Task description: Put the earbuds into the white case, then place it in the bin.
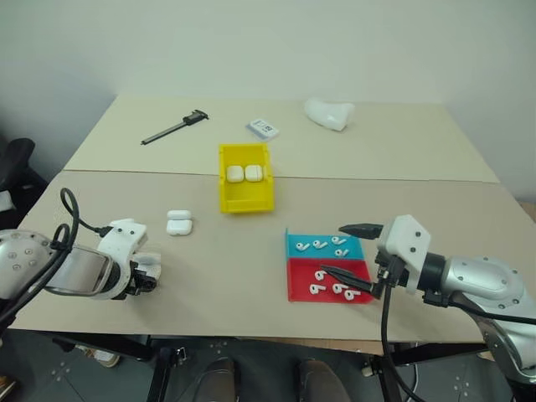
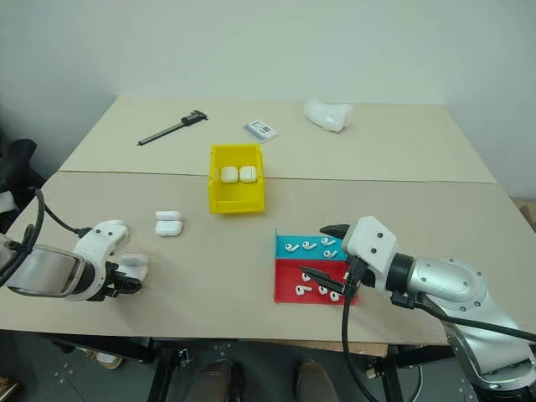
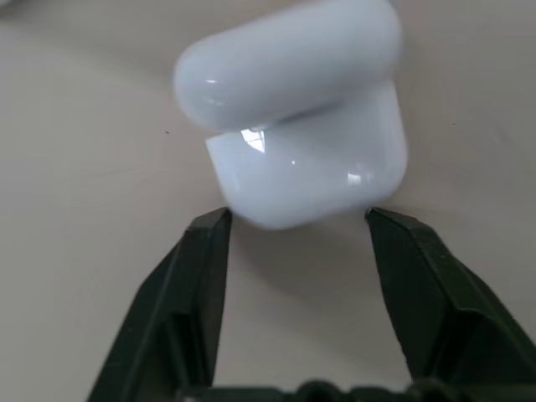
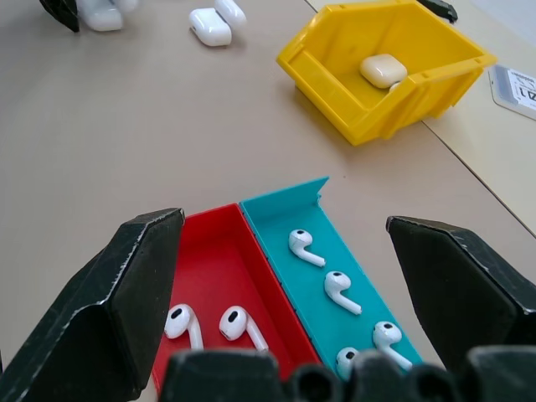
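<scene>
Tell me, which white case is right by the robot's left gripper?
The open-lidded white case at the left gripper, its fingertips on either side. Another open case lies apart on the table; two closed ones sit in the yellow bin.

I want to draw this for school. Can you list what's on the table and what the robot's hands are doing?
bin: yellow bin, two closed cases inside
open case: white case, lid up, by the left gripper
spare case: second case lying on the table
earbuds: earbuds in the blue tray and red tray
right gripper: right gripper, open over the trays
back of table: caliper, card, white lump
</scene>
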### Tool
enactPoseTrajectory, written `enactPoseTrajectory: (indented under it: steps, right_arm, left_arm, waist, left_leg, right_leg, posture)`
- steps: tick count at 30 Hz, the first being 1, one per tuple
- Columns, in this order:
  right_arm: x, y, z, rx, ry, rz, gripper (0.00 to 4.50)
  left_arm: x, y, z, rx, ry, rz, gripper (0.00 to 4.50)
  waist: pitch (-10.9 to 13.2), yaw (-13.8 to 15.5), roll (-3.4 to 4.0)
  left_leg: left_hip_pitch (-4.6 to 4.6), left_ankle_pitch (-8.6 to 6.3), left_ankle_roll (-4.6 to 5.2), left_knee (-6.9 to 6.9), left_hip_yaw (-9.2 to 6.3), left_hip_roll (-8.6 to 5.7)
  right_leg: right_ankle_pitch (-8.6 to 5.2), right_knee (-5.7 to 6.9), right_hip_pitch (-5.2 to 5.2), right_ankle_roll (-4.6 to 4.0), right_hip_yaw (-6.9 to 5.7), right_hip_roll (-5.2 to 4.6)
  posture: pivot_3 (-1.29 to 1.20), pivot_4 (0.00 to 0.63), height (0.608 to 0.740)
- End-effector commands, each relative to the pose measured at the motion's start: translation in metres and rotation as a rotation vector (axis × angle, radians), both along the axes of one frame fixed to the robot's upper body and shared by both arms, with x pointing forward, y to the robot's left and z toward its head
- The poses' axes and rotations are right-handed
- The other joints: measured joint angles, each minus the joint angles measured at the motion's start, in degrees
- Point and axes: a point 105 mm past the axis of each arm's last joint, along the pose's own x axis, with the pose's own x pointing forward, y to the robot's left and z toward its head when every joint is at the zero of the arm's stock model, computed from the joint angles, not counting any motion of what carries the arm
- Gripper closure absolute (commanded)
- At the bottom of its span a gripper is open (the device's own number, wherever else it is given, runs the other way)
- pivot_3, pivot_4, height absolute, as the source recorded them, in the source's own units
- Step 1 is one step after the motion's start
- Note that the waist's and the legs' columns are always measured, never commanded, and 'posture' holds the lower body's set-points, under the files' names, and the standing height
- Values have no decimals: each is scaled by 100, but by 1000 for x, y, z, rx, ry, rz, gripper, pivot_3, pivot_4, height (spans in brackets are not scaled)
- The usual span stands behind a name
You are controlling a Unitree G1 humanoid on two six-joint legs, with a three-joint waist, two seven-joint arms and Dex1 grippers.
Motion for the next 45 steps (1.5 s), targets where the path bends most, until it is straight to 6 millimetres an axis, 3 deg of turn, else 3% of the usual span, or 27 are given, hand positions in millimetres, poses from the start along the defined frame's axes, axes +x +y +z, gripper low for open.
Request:
enactPoseTrajectory:
  steps: [1,6,13,18,20,25,28,31,43,45]
  right_arm:
    - [-3,1,10,-8,-56,16,0]
    - [0,3,8,-3,-54,22,0]
    - [2,4,6,0,-58,27,0]
    - [1,4,6,5,-57,24,0]
    - [0,4,4,10,-52,25,0]
    - [1,6,1,24,-44,32,0]
    - [2,9,-1,32,-42,46,0]
    - [3,10,-1,32,-47,58,0]
    - [5,13,-7,34,-59,67,0]
    - [6,15,-7,42,-63,63,0]
  left_arm:
    - [-2,13,10,52,-25,26,2939]
    - [-1,17,20,60,-73,32,4458]
    - [-6,20,23,97,-91,8,4458]
    - [-17,26,38,89,-98,-48,4458]
    - [-16,32,51,95,-168,-46,4458]
    - [-7,31,93,-98,-596,-84,4458]
    - [-4,31,95,-64,-654,-127,4458]
    - [-9,23,91,-124,-574,-214,3923]
    - [-19,8,91,-238,-293,-273,16]
    - [-15,13,88,-215,-271,-211,16]
  waist:
    - [2,-32,-3]
    - [7,-39,-12]
    - [12,-26,-20]
    - [17,-37,-28]
    - [17,-41,-28]
    - [18,-59,-28]
    - [18,-52,-30]
    - [18,-40,-30]
    - [21,-121,-34]
    - [21,-123,-34]
  left_leg:
    - [0,0,0,-1,-1,2]
    - [-2,1,-1,-5,0,1]
    - [-5,0,-1,-6,2,1]
    - [-3,1,-4,-10,7,1]
    - [-3,1,-4,-11,17,1]
    - [-2,0,-10,-20,37,5]
    - [0,-1,-19,-20,35,6]
    - [1,-2,-21,-20,35,4]
    - [-2,4,-10,-21,30,11]
    - [-2,4,-10,-21,27,12]
  right_leg:
    - [0,0,-1,0,1,2]
    - [0,-1,-4,-1,0,2]
    - [0,-2,-8,-1,1,-1]
    - [-1,-2,-10,-5,-2,0]
    - [-2,-3,-11,-7,-4,-1]
    - [-13,-5,-17,-33,-9,-6]
    - [-21,-6,-10,-54,-15,-8]
    - [-20,-7,-8,-57,-14,-9]
    - [-2,-4,-13,-20,-17,-2]
    - [-2,-2,-12,-19,-16,0]
  posture:
    - [0,150,740]
    - [0,150,740]
    - [0,150,740]
    - [0,150,740]
    - [0,150,740]
    - [0,150,740]
    - [0,150,740]
    - [0,150,740]
    - [0,150,740]
    - [0,150,740]
